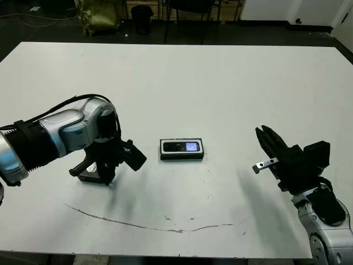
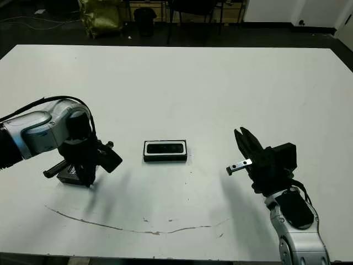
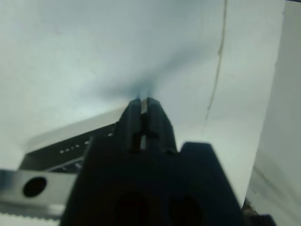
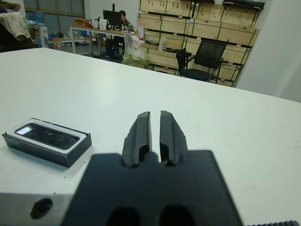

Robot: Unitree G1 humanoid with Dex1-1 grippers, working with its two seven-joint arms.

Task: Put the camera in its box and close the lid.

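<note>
The camera (image 1: 182,147) already lies inside the box (image 1: 182,156), off to one side of the right gripper (image 4: 155,127) with its nearly closed, empty fingers, and the left gripper (image 1: 105,175) points its nearly closed fingers down beside the lid (image 1: 88,175), not put on yet.

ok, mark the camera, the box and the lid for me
camera (image 1: 182,147), left eye view: middle of its black face, lying inside the tray.
box (image 4: 70,154), right wrist view: black outer side wall.
lid (image 3: 56,150), left wrist view: black face with small pale marks, beside the left gripper.
</note>
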